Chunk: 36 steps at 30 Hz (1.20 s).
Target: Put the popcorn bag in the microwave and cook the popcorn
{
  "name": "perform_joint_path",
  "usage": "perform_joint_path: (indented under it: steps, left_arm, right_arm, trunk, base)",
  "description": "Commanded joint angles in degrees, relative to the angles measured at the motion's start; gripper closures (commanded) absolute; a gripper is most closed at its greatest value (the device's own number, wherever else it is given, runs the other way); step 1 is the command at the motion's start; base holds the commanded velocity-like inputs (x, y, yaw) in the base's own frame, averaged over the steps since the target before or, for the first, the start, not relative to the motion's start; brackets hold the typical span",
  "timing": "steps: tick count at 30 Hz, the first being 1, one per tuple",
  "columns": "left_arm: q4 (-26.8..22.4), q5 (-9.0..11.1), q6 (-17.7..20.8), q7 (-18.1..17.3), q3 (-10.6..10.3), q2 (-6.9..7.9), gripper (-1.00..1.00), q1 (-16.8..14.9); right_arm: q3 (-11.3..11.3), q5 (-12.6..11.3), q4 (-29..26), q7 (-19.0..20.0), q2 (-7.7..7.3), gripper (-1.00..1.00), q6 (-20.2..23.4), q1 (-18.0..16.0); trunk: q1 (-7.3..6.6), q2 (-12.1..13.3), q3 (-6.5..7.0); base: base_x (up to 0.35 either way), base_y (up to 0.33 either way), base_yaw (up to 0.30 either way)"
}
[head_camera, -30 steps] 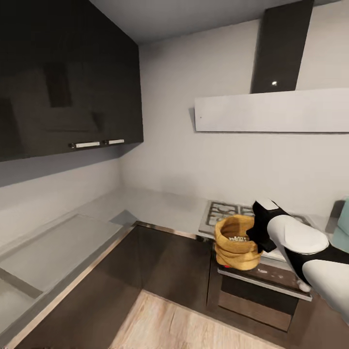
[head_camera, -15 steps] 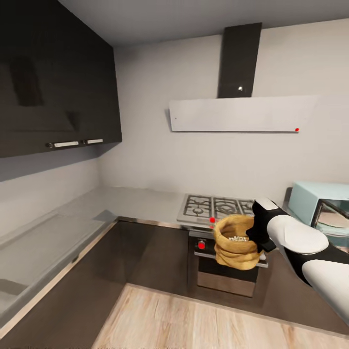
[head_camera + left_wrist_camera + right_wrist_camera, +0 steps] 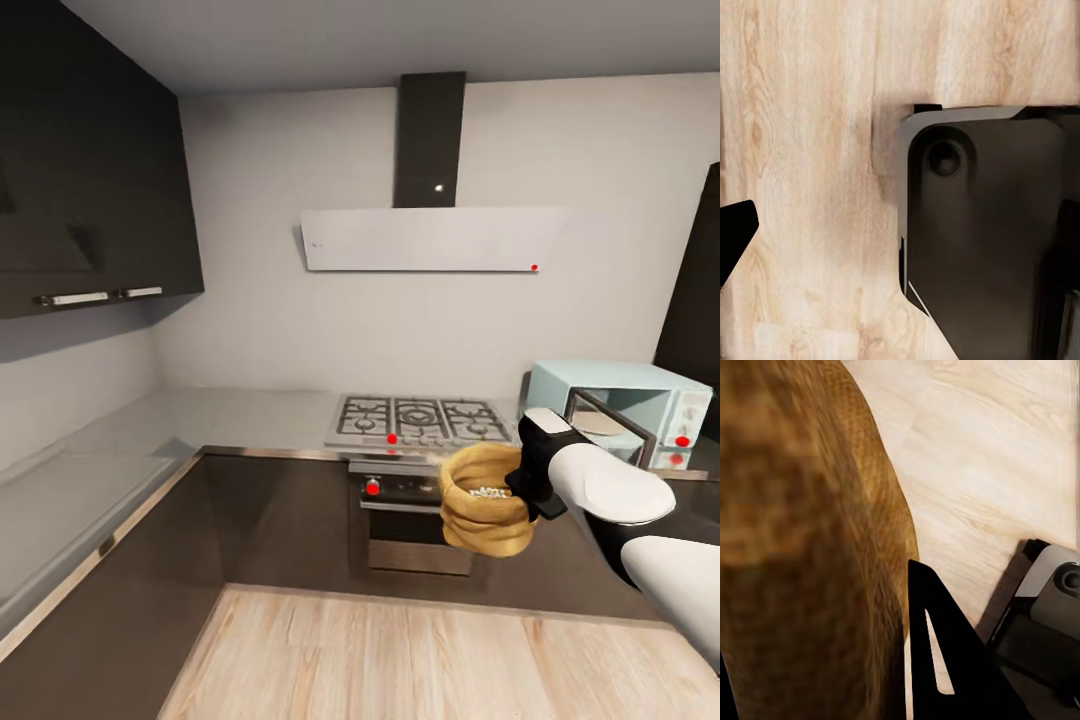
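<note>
In the head view the tan-orange popcorn bag (image 3: 487, 515) hangs in the air in front of the oven, upright, with whitish popcorn (image 3: 490, 492) showing inside its rolled rim. My right gripper (image 3: 527, 481) is shut on the bag's right side. The right wrist view has the bag (image 3: 802, 540) close up, beside one black finger (image 3: 945, 660). The pale blue microwave (image 3: 655, 392) stands on the countertop (image 3: 250, 412) right of the hob, its glass door (image 3: 612, 427) swung open. In the left wrist view, one black fingertip (image 3: 733, 236) hangs over the wooden floor with the middle empty.
A steel gas hob (image 3: 420, 420) sits over a dark oven (image 3: 405, 525), with a slanted white hood (image 3: 430, 240) above. Glossy black wall cabinets (image 3: 90, 190) hang at the left. Black base cabinets run along the left and back. Wooden floor (image 3: 400, 655) lies ahead; my dark base (image 3: 982, 240) is below.
The head view has swung right, bringing the hob to the centre and the microwave into sight. The bag stays held in my right gripper at the same place in the picture.
</note>
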Motion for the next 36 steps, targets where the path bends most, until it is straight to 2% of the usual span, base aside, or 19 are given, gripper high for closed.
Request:
perform_joint_path:
  steps: [1,12,36]
  left_arm:
    - [0.0,0.0,-0.2,0.0,0.0,0.01,-1.00,0.0]
    - [0.0,0.0,-0.3,0.0,0.0,0.02,-1.00,0.0]
    - [0.0,0.0,-0.5,0.0,-0.1,0.19,-1.00,0.0]
  right_arm:
    - [0.5,-0.6,-0.1,-0.2,-0.01,1.00,0.5,0.0]
    - [0.5,-0.6,0.0,-0.2,-0.01,1.00,0.5,0.0]
    - [0.6,-0.6,0.0,-0.4,-0.01,1.00,0.5,0.0]
  trunk:
    - [0.02,0.0,-0.02]
    - [0.02,0.0,-0.02]
    - [0.02,0.0,-0.02]
  base:
    - [-0.019,0.000,-0.279]
    - [-0.064,0.067,-0.279]
    - [-0.001,0.001,-0.279]
